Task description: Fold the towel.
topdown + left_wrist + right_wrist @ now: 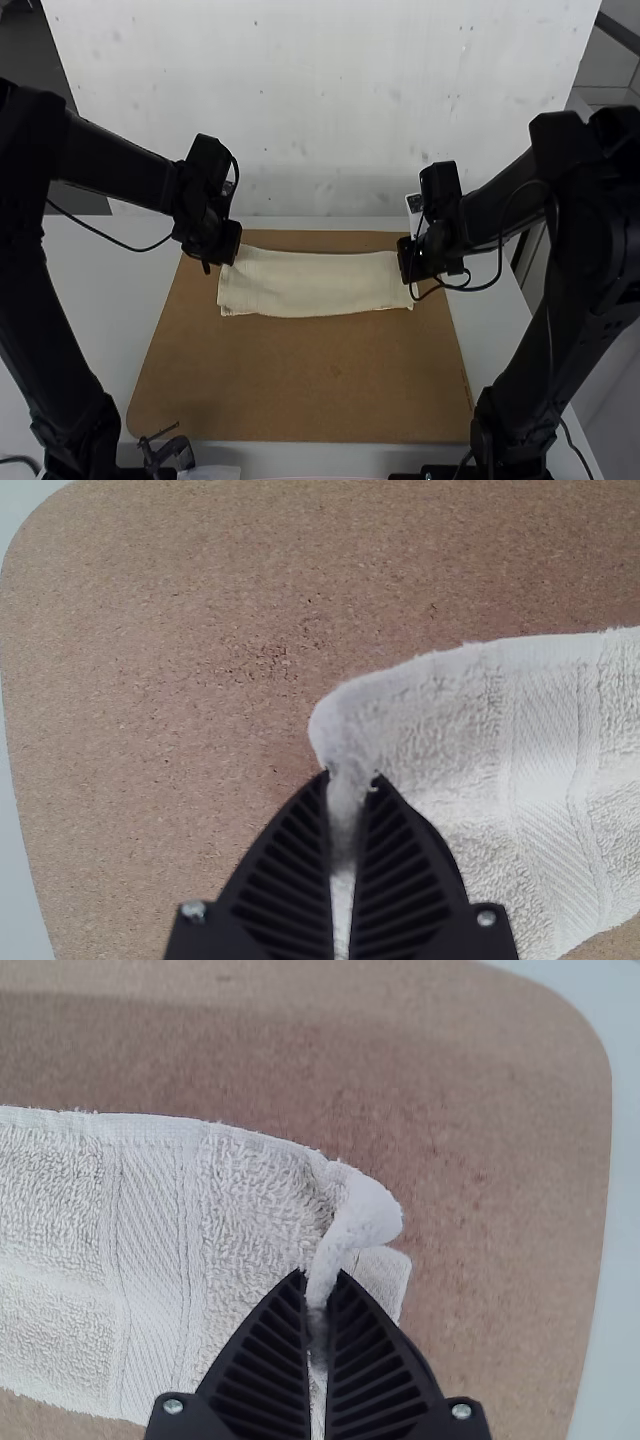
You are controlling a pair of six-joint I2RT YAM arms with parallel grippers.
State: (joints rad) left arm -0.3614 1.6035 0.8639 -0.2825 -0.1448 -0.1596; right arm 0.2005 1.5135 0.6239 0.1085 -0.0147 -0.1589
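The cream towel lies as a long narrow strip across the far part of a brown board. At its left end is my left gripper, at its right end my right gripper. In the left wrist view the left gripper is shut on an end edge of the towel, near a corner. The right wrist view has the right gripper pinching a raised fold at the other end of the towel; a small flap sticks out beside it.
The brown board rests on a white table and extends from the towel toward the arm bases. A pale wall stands beyond the table's far edge. A small dark object is at the near left, by the left arm's base.
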